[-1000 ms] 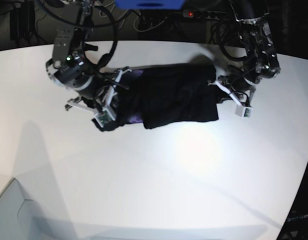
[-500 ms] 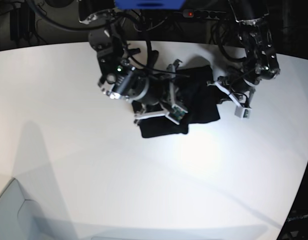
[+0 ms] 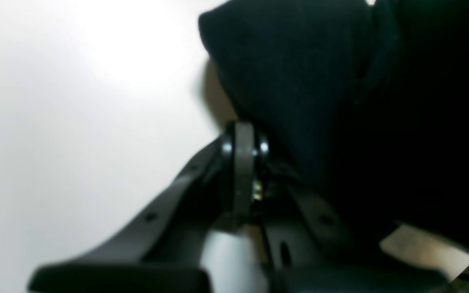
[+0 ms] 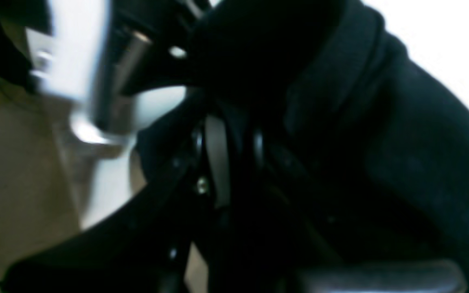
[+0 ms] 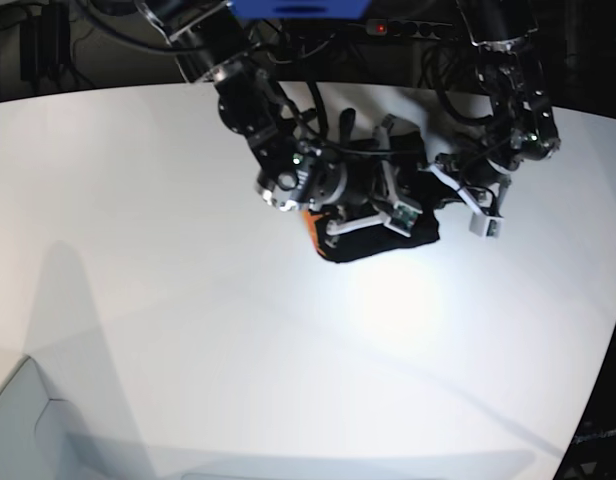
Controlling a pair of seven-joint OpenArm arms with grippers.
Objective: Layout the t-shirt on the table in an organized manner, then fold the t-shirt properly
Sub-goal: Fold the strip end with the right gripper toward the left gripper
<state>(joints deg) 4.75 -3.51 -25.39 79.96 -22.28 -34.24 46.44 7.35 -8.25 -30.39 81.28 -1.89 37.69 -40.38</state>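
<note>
Right gripper [image 5: 393, 205]: swept across from the far end of the t-shirt [image 5: 416, 232] toward the left arm's side, dragging cloth with it; wrist view showed the jaws nearly closed with black fabric bunched between them [image 4: 234, 134], so I read it as pinching the t-shirt.
Left gripper [image 5: 466, 200]: hardly moved over the same interval; parked at the opposite edge of the cloth. Wrist view showed the jaws fully together [image 3: 240, 162], black fabric just beside and behind them; couldn't tell whether any cloth was caught in them.
T-shirt: was a long flat strip a second earlier, now a short compact dark bundle between the two grippers, lying on the table [image 5: 188, 300] near its far edge. Orange part of the print was exposed at the bundle's edge under the right arm.
Table: rest of the white top was bare, bright glare patch just in front of the bundle.
Task read: this looked like the crosswise fold, one end carried over the other. Layout stage seemed done.
Risk: right jaws hadn't let go; top layer looked rumpled, edges likely not lined up.
</note>
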